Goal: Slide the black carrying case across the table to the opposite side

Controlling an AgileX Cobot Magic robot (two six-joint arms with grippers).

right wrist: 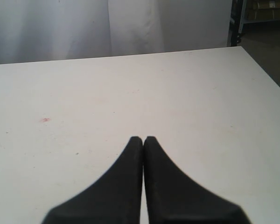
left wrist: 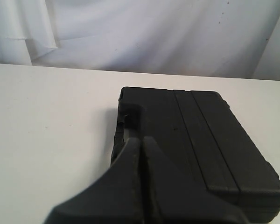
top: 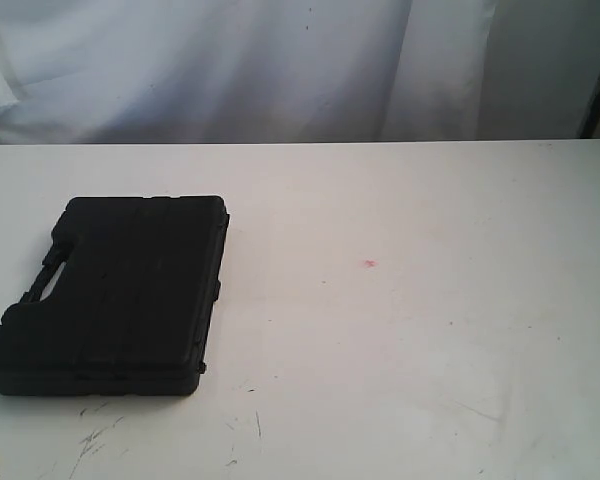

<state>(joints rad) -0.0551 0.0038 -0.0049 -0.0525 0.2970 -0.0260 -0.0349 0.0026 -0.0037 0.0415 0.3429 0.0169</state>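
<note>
The black carrying case [top: 115, 295] lies flat on the left part of the white table [top: 400, 320], its handle cut-out facing the left edge. In the left wrist view the case [left wrist: 200, 140] fills the frame's right half, and my left gripper [left wrist: 141, 140] is shut, its tips over the case near the handle side; whether they touch it is unclear. My right gripper [right wrist: 143, 139] is shut with nothing in it, over bare tabletop [right wrist: 200, 93]. Neither gripper shows in the exterior view.
A white curtain [top: 280, 60] hangs behind the table's far edge. A small red mark [top: 369, 264] sits near the middle, and dark scratches [top: 95, 435] mark the front left. The table's right edge [right wrist: 266, 79] drops off beside a dark floor.
</note>
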